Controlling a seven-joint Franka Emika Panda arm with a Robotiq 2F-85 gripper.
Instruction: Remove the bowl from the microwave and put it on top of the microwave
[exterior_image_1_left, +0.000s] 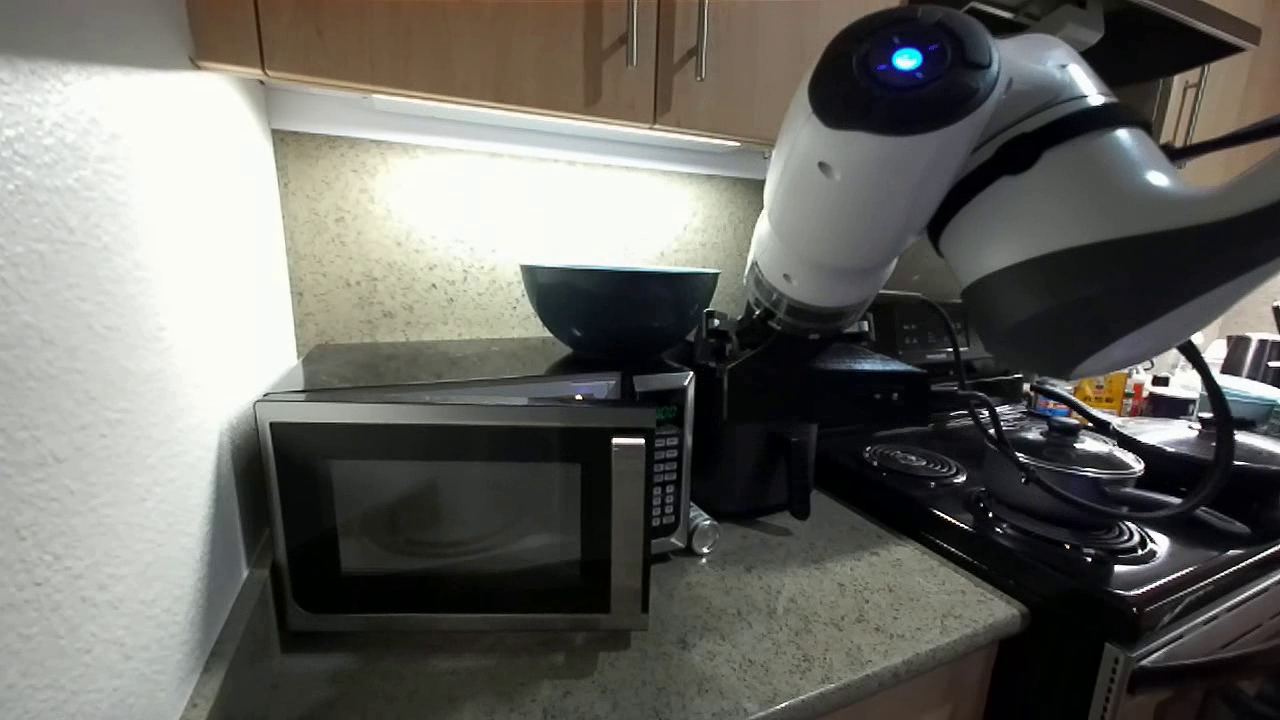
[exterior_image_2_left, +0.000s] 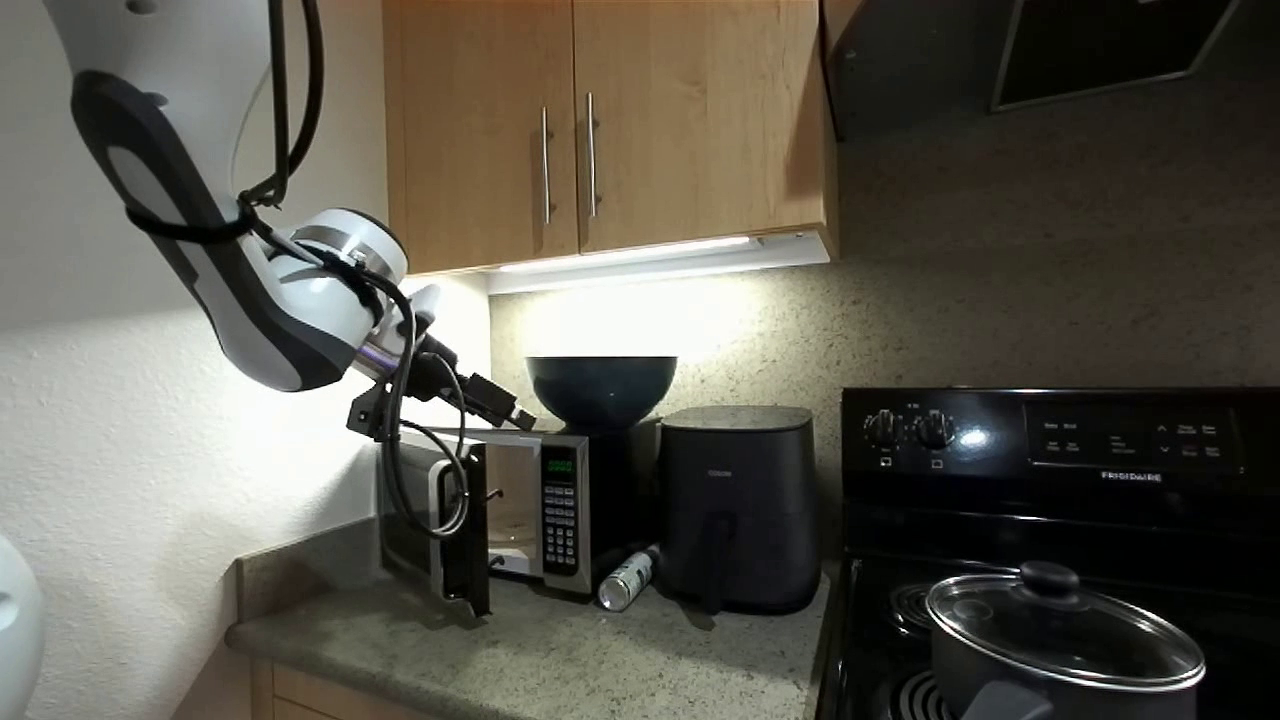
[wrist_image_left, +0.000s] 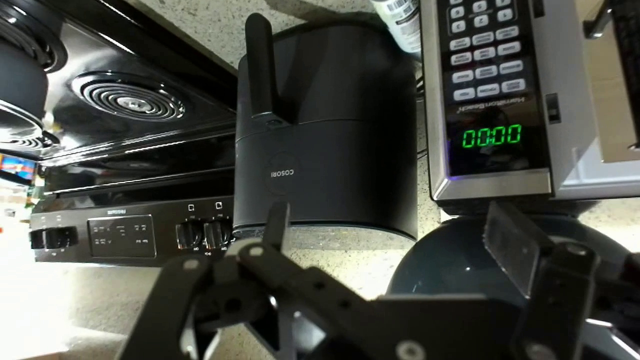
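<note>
Tabletop (exterior_image_1_left: 800, 600) carries the microwave (exterior_image_2_left: 561, 505) in its walled corner, door (exterior_image_1_left: 450, 510) ajar, presumably for unloading. Bowl (exterior_image_1_left: 620, 312) sits upright on top, near the right edge, as tasked. My tool (wrist_image_left: 392, 227): spread wide, gripping nothing; I judge placement done.

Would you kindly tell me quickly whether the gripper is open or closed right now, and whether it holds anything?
Gripper: open, holding nothing; the bowl sits on top of the microwave.

Dark bowl (exterior_image_2_left: 601, 392) upright on the microwave (exterior_image_2_left: 562, 510)
The door (exterior_image_2_left: 474, 555) stands open; the hand (exterior_image_2_left: 522, 418) is near to the bowl.
</note>
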